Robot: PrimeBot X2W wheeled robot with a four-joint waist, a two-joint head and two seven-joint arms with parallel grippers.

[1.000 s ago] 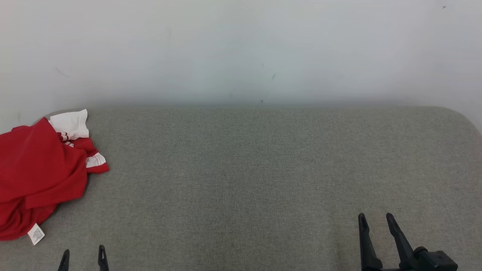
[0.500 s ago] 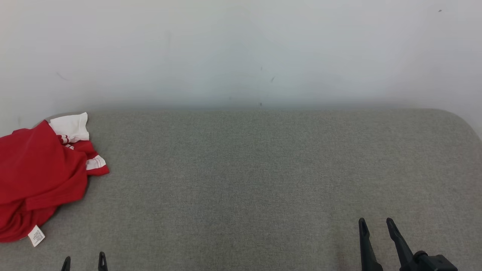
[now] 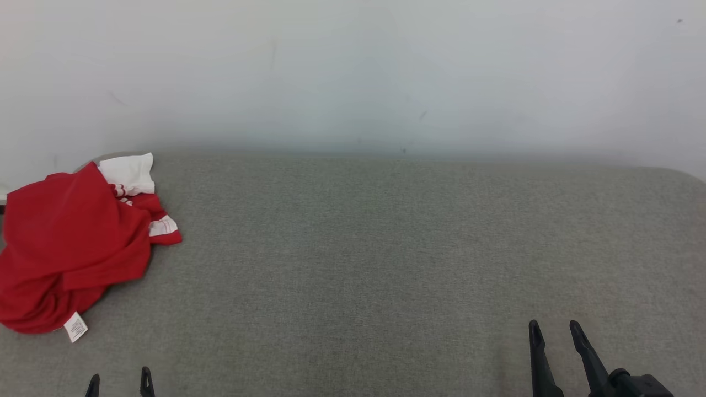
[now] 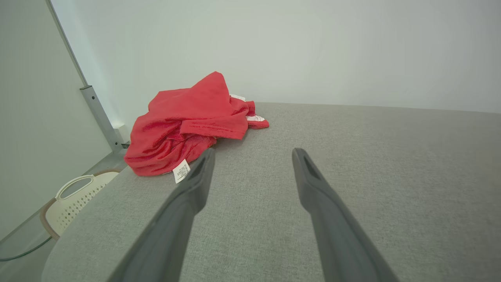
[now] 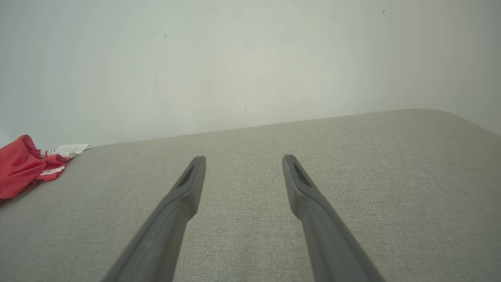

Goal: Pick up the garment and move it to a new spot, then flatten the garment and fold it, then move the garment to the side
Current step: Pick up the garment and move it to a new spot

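**Now It Is Time to Reach and Grab**

So, the red garment (image 3: 71, 248) lies in a messy heap at nine o'clock in my head view, right at the edge of the gray table (image 3: 386, 248). One white sleeve (image 3: 131, 172) pokes out at the top. A small white tag (image 3: 75, 326) sticks out at the bottom. It is all bunched up, so I think no step is done yet.

My left gripper (image 3: 119, 375) sits at seven o'clock and my right gripper (image 3: 553, 325) at five o'clock. Both have their jaws spread wide and hold nothing. I think wide is good, because a thick lump of cloth needs a big bite.

My left one is nearer. In my left wrist view the heap is at eleven o'clock, so I guess that arm should reach first. The middle of the table has lots of room, a good spot to lay the garment flat.
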